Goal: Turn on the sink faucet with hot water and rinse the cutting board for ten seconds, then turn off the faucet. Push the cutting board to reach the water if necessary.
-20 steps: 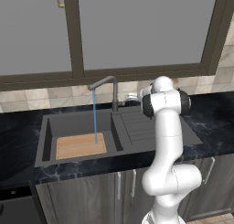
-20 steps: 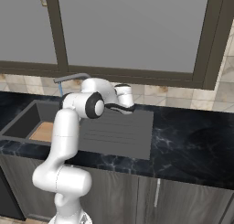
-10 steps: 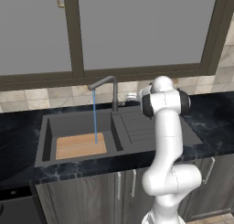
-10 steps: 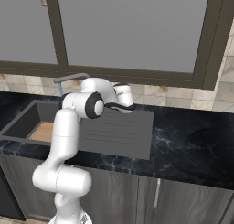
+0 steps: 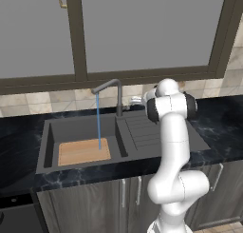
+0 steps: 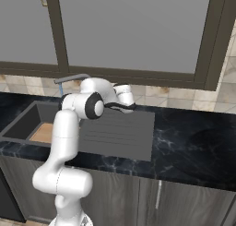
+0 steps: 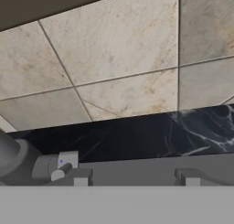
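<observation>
1. We saw a glossy white arm [image 5: 172, 146] built of rounded, tube-like segments.
2. We noted dark grey to black caps and rings at its joints [image 6: 94, 106].
3. We saw a bulbous white lower joint [image 5: 180, 187] atop a white base.
4. We made out two small grey, blocky finger tips [image 7: 81, 177].

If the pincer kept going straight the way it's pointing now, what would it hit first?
Most likely the tiled backsplash wall behind the black countertop. In the hand view, the pincer faces those tiles head-on, and the faucet's lever sits off to one side of its line. Depth to the wall is unclear.
</observation>
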